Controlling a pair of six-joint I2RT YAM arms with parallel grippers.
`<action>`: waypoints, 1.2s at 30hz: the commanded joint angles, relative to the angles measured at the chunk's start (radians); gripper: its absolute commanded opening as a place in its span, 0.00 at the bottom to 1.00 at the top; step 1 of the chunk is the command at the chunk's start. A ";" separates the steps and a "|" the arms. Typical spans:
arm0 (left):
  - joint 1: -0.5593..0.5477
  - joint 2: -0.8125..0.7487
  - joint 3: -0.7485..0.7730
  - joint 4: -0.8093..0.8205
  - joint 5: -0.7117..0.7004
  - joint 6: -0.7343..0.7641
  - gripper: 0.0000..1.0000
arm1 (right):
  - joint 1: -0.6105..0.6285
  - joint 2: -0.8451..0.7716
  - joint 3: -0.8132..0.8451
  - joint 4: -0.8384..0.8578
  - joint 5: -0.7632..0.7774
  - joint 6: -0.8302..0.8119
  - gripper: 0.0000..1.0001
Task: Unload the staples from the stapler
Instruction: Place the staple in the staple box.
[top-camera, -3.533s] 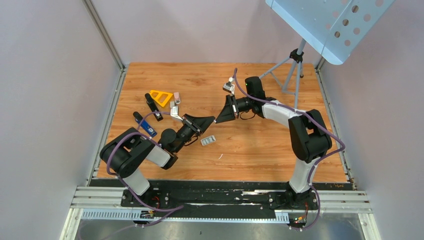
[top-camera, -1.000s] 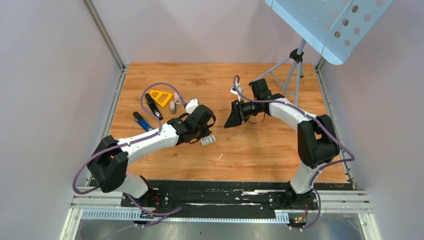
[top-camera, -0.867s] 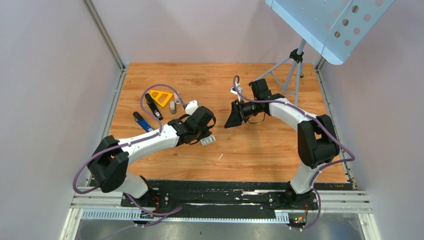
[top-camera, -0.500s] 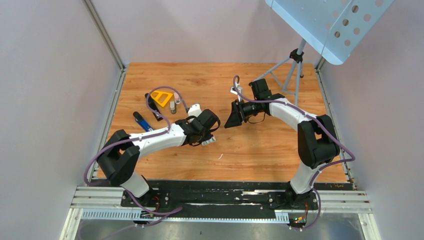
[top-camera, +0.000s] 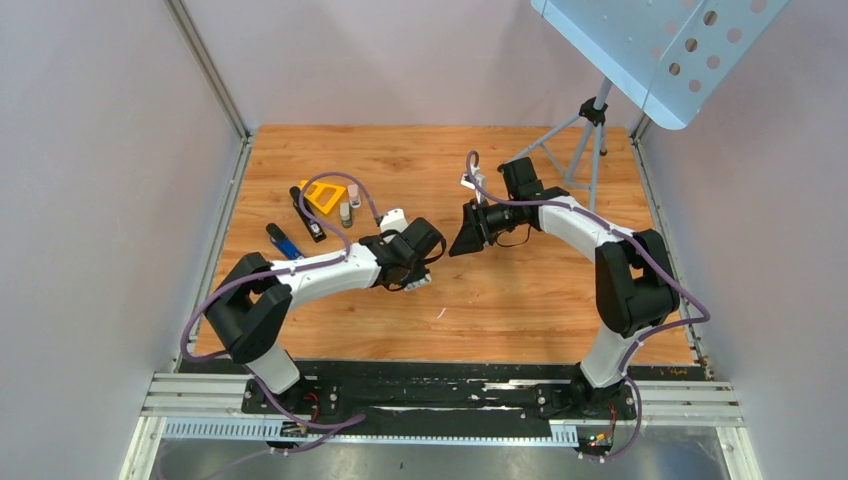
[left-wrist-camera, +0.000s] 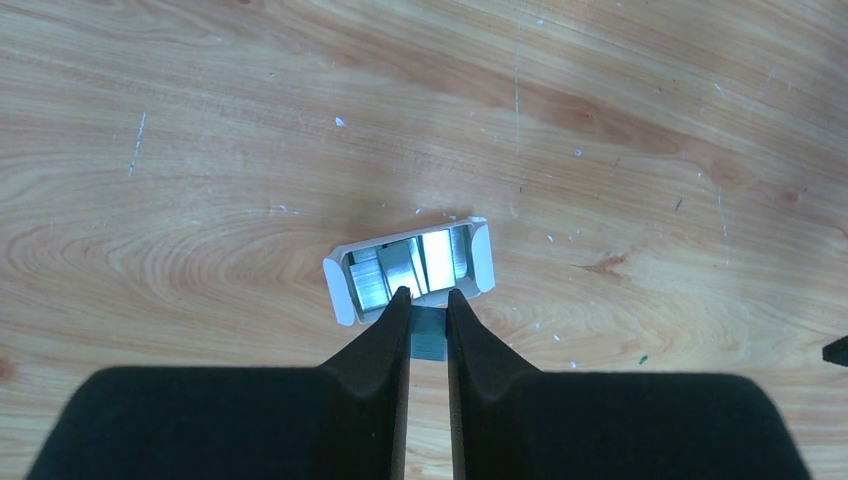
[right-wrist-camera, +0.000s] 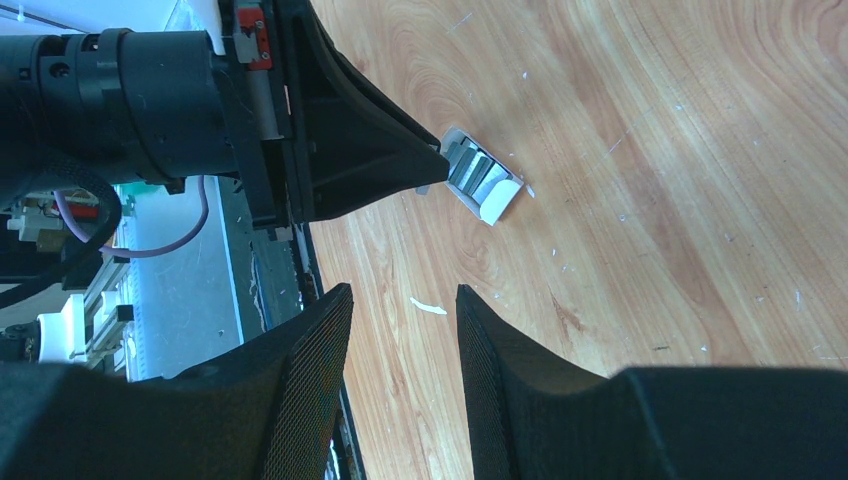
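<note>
My left gripper is shut on a short grey strip of staples, its tips just at the near edge of a small white open box that holds more staple strips. In the top view the left gripper covers most of that box. A black elongated object, apparently the stapler, lies at the far left, apart from both arms. The right gripper hangs open and empty above the wood, and it looks at the left gripper's black fingers and the box. In the top view the right gripper hovers right of the left one.
A yellow triangle, a blue tool and two small bottles lie near the stapler. A white scrap is on the wood. A tripod with a perforated blue panel stands at the back right.
The left arm has come down to the white box, carrying the staple strip. The right arm pulled back slightly earlier and has since held still.
</note>
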 joint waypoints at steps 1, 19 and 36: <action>-0.009 0.029 0.033 -0.017 -0.021 -0.010 0.02 | -0.014 0.002 -0.005 -0.021 -0.007 -0.024 0.47; -0.009 0.083 0.068 -0.072 -0.081 -0.051 0.03 | -0.024 0.012 -0.005 -0.021 -0.016 -0.023 0.47; -0.008 0.130 0.098 -0.117 -0.091 -0.074 0.04 | -0.032 0.016 -0.005 -0.021 -0.023 -0.021 0.47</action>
